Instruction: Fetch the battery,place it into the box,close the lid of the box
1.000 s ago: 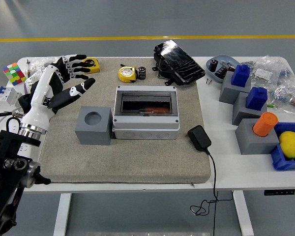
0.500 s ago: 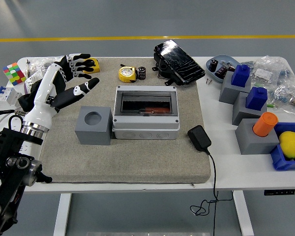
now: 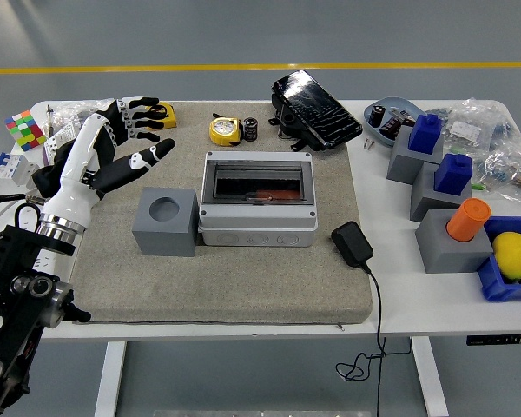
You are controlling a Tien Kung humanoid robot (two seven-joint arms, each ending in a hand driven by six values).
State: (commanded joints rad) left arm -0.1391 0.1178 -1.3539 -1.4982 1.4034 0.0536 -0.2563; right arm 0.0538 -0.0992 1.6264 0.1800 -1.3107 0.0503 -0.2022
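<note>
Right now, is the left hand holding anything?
No. Left hand hangs over the mat's left side, its fingers spread and empty; battery lies apart, beside the tape measure.

Illumination is bright, even and diffuse, from overhead. Shadows are soft and short: a faint one lies under the box (image 3: 258, 201) front, another beside the grey block (image 3: 165, 221). Glare appears on the glossy black case (image 3: 315, 109) at the far edge and on the white worktop (image 3: 399, 300). Focus is sharp across the frame. No motion blur shows on the left hand (image 3: 122, 143). Edge distortion is slight.
</note>
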